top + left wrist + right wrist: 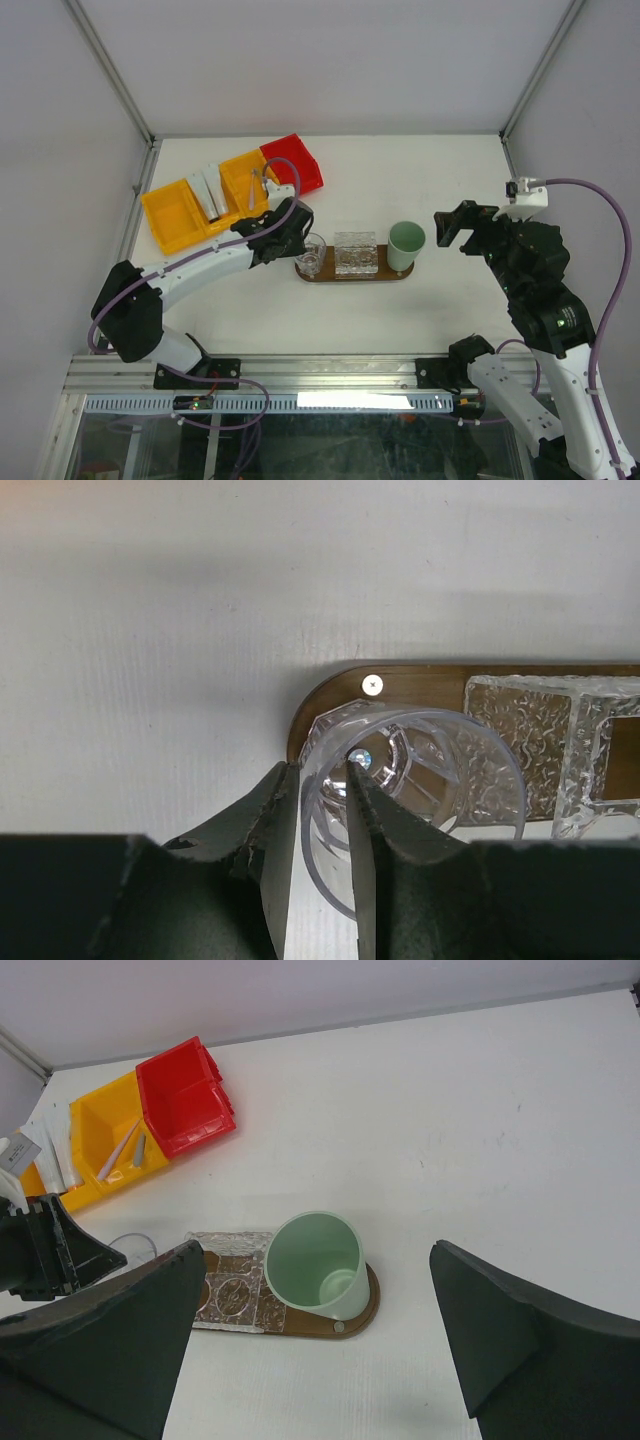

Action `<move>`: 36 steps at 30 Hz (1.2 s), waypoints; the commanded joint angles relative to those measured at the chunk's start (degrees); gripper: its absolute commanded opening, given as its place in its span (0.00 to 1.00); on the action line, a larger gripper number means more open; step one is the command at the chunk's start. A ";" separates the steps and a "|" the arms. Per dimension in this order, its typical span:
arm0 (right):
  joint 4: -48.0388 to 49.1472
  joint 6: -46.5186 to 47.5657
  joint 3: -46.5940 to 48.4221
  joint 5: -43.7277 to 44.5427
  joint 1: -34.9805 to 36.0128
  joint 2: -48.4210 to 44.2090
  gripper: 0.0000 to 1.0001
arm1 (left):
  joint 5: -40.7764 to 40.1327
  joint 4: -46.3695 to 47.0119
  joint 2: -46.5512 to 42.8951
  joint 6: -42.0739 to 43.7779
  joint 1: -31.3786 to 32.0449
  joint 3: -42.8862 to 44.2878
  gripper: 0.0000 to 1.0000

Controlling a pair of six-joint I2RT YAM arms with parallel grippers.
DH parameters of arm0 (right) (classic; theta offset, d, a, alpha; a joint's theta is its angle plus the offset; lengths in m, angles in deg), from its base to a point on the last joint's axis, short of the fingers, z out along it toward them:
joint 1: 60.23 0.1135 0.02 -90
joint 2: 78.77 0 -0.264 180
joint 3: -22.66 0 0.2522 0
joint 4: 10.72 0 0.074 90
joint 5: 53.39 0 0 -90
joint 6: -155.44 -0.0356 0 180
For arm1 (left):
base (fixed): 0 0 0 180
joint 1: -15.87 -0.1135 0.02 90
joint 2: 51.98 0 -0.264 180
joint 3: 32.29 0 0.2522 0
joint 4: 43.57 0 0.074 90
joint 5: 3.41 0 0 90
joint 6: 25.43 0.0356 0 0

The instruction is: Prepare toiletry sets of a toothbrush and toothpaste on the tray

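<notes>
On tray [420, 680]: glass [470, 780], holder [355, 253], cup [406, 243]; no sets yet. In yellow bins [172, 222]: tubes [212, 190], sticks [120, 1152]. My left claw [318, 775]: opening at glass rim. My right claw [318, 1250]: apart.

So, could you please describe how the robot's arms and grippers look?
The left arm and right arm have white links, black joints and a lilac cable running alongside. The left gripper and right gripper are black with wedge-shaped fingers.
</notes>
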 commanded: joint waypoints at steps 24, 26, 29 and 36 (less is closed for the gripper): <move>3.41 -0.24 0.36 -3.23 -0.21 2.26 0.99 | 6.27 -2.35 -20.51 7.53 -9.76 1.96 0.98; 3.31 -0.26 0.25 -3.66 -0.23 2.49 0.99 | 7.65 -2.34 -21.79 9.04 -12.72 1.29 0.99; 3.63 -0.67 0.03 -5.28 -0.23 2.71 0.99 | 9.37 -2.84 -23.36 11.67 -18.08 0.69 0.99; 5.01 -0.93 -0.55 -8.06 -0.23 4.19 0.99 | 15.59 -3.27 -22.57 16.38 -33.65 1.13 0.99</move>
